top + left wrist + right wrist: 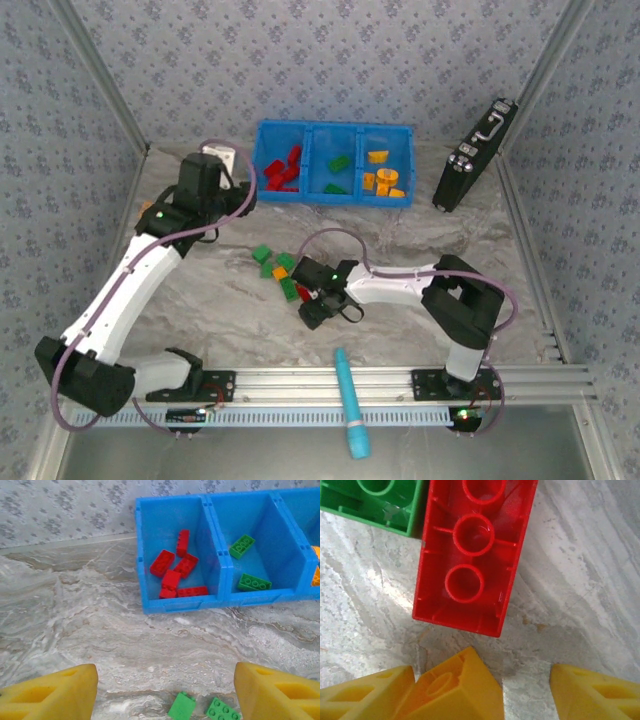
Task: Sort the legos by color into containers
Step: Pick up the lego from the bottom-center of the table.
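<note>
What looks like a yellow-orange brick (455, 685) sits between the spread fingers (365, 695) of the right tool (482, 672), ungripped. Just ahead on the desk lies a red lego (472, 555), hollow side up, long axis pointing away. The left tool (165, 680) gapes near the red bin compartment (160, 530).

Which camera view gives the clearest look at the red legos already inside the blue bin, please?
The left wrist view: the red legos lie close and sharp in the left compartment of the bin, each brick distinct. The top external view shows them as a red cluster. The right wrist view faces another red brick on the table.
</note>
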Robot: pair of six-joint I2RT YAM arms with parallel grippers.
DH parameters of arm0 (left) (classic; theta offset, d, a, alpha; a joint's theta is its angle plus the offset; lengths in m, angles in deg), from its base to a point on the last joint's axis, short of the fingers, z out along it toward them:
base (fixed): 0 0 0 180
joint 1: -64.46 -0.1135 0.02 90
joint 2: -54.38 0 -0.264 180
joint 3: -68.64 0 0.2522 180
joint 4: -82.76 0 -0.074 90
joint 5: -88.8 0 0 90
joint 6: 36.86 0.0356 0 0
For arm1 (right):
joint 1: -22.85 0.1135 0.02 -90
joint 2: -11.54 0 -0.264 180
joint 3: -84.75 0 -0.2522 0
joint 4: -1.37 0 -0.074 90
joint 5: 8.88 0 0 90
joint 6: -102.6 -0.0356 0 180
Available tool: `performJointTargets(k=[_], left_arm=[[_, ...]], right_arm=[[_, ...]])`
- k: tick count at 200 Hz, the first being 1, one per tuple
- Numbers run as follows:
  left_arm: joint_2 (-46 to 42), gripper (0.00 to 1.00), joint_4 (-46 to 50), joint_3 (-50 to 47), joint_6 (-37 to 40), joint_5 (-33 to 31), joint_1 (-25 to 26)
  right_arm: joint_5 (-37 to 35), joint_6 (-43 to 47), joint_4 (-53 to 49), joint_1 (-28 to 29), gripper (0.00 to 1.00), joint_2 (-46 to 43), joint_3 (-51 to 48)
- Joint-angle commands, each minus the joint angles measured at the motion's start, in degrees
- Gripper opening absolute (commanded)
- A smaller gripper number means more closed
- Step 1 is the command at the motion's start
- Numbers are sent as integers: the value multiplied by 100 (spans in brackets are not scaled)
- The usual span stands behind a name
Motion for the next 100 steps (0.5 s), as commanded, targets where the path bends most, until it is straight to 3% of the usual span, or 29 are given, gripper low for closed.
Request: performJointTargets(k=[1, 51, 100], left_arm=[[-202, 73, 282, -195, -134, -131, -94], [-453, 73, 759, -593, -601, -78, -157], [-728, 71, 683, -1626, -1843, 644, -148]], right_arm=[[-90, 114, -148, 57, 67, 202, 191], [-60, 171, -271, 92, 42, 257, 204], [-90, 246, -736, 110, 36, 4, 184]])
